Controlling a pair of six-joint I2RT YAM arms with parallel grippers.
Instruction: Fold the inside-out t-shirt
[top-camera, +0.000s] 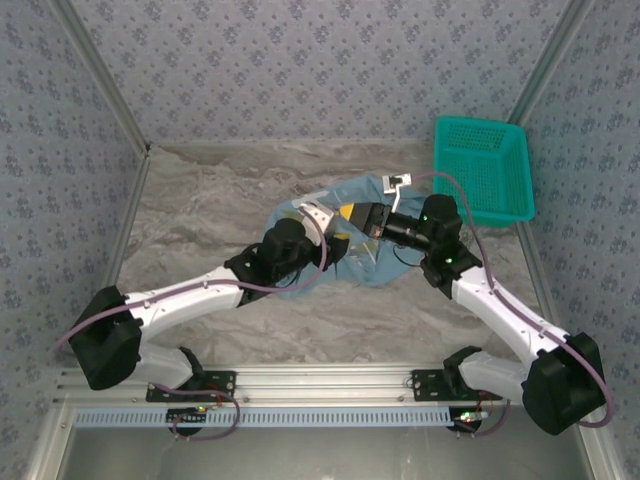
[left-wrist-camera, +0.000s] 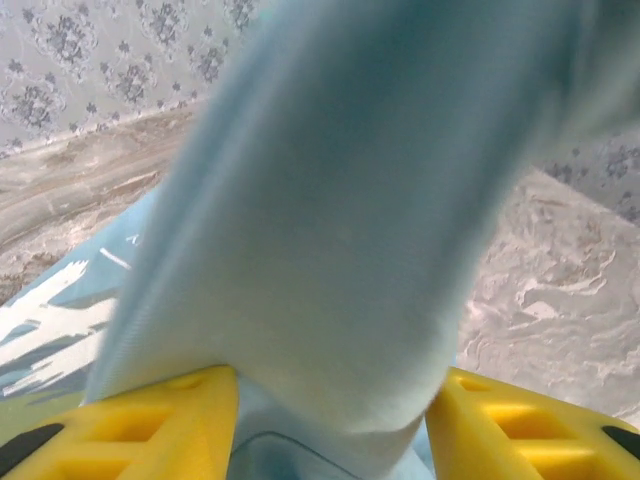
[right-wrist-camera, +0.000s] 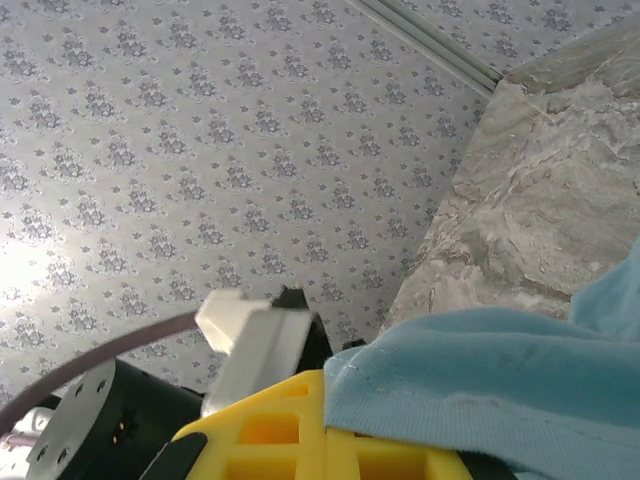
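Note:
The inside-out t-shirt (top-camera: 377, 263) lies bunched in the middle of the table, light blue. Both grippers meet over its middle. My left gripper (top-camera: 335, 238) has its yellow fingers (left-wrist-camera: 150, 420) half apart, with a thick fold of the shirt (left-wrist-camera: 340, 250) wedged between them and touching both. White lettering (left-wrist-camera: 50, 310) shows on the cloth lower left in the left wrist view. My right gripper (top-camera: 355, 215) is shut, its yellow fingers (right-wrist-camera: 270, 440) pressed together on a stitched hem of the shirt (right-wrist-camera: 480, 390). The left arm's wrist sits just beyond it.
A teal mesh basket (top-camera: 481, 170) stands at the back right, close to the right arm's elbow. Patterned walls close in the marbled table (top-camera: 200, 200) at the back and both sides. Bare tabletop lies to the left and in front of the shirt.

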